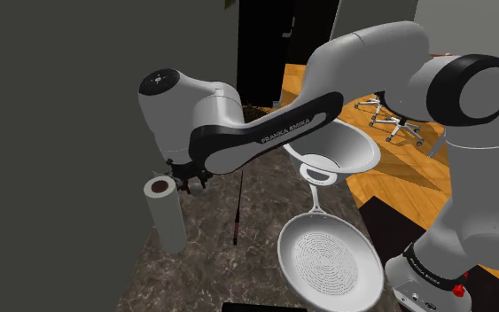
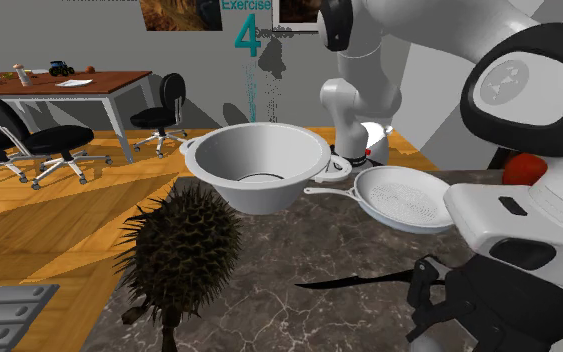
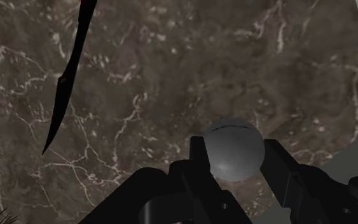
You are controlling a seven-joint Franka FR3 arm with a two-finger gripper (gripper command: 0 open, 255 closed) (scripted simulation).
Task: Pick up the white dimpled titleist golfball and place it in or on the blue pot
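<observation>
- Two black fingers of my gripper [image 3: 234, 146] pinch the golfball [image 3: 233, 153], one at each flank. It looks clear of the dark marbled counter [image 3: 171, 76], so I judge the carry is the step in hand.
- Squeeze steadily: a hard round ball will likely squirt out if I slacken or jerk.
- My target, the pot [image 1: 360, 152], is drawn pale grey rather than blue. It stands well apart, toward the shoulder view's right, behind the perforated pan [image 1: 327, 266].
- Travel high enough to pass the pot's rim, and steer off the paper roll [image 1: 164, 217] just beside my hand and the thin black blade [image 3: 66, 83].
- Release low over the pot's middle, lest the ball bounce out.
</observation>
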